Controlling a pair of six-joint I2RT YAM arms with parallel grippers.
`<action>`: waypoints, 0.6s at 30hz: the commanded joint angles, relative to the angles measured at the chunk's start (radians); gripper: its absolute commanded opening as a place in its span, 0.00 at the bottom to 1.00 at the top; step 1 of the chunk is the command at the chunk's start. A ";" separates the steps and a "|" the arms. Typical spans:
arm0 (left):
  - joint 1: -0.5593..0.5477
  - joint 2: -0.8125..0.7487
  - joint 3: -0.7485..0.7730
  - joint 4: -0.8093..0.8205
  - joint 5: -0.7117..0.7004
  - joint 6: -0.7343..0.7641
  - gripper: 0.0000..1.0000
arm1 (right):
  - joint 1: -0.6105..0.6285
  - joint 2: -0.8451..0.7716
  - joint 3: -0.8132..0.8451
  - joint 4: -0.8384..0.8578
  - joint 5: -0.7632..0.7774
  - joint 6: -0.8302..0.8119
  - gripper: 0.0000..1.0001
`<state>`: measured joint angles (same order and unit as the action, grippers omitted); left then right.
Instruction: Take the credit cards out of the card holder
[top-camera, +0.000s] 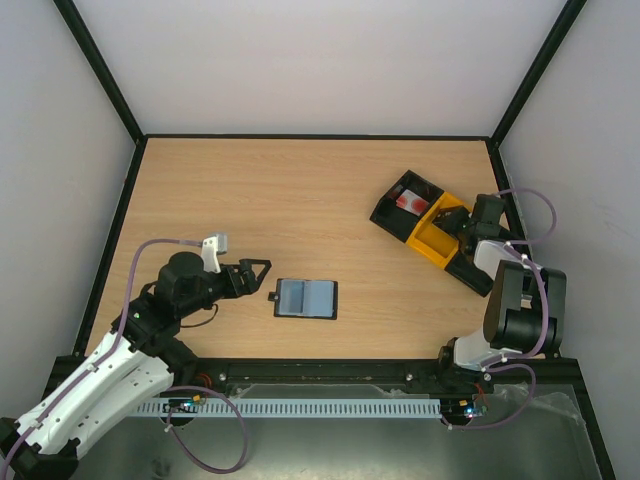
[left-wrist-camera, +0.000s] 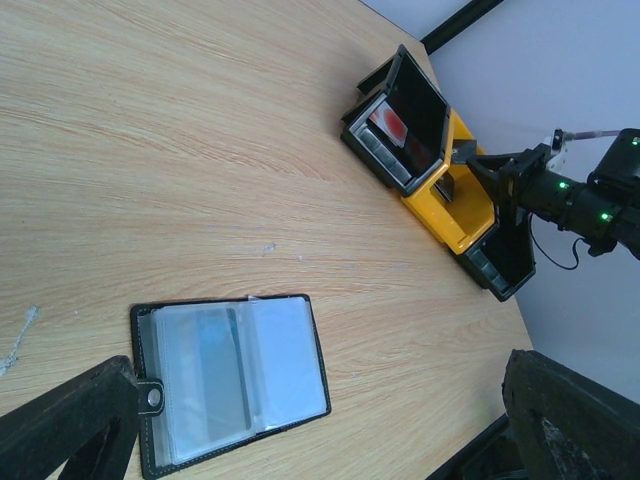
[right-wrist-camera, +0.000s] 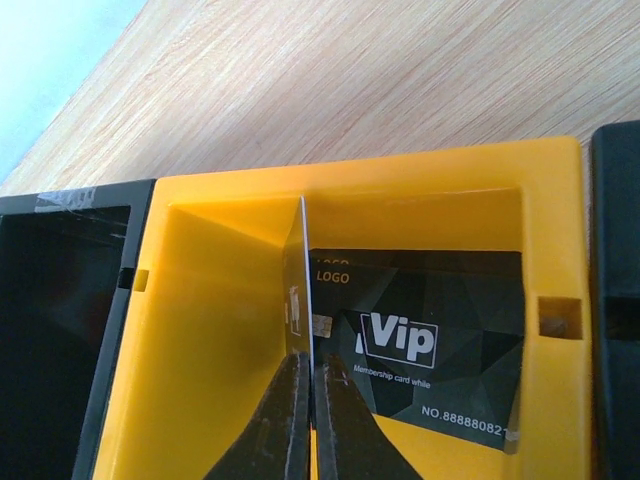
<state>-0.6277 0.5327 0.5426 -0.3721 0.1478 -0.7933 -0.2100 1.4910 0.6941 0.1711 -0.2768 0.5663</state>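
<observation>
The black card holder (top-camera: 306, 298) lies open on the table, pale inner panels up. In the left wrist view (left-wrist-camera: 232, 378) no credit card shows inside its clear sleeves. My left gripper (top-camera: 256, 277) is open and empty just left of the holder; in its own view (left-wrist-camera: 325, 452) the holder lies between its fingers (left-wrist-camera: 70, 425). My right gripper (top-camera: 462, 230) is shut on a thin card (right-wrist-camera: 300, 270) held on edge inside the tray's yellow compartment (right-wrist-camera: 220, 300). A black VIP card (right-wrist-camera: 430, 340) lies in that compartment.
The black-and-yellow three-compartment tray (top-camera: 432, 240) sits at the right, near the wall, also in the left wrist view (left-wrist-camera: 440, 205). A red-and-white object (top-camera: 410, 200) lies in its far black compartment. Black frame posts edge the table.
</observation>
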 joint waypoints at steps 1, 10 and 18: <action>0.005 0.004 -0.013 0.018 -0.009 0.001 1.00 | -0.005 0.025 0.010 0.026 0.043 0.013 0.04; 0.006 0.010 -0.017 0.018 -0.011 0.000 1.00 | -0.005 -0.001 0.038 -0.032 0.078 0.063 0.20; 0.006 0.031 -0.038 0.030 -0.010 -0.006 1.00 | -0.005 -0.081 0.054 -0.079 0.119 0.156 0.29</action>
<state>-0.6270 0.5510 0.5285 -0.3592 0.1452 -0.7940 -0.2100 1.4635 0.7116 0.1429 -0.2111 0.6640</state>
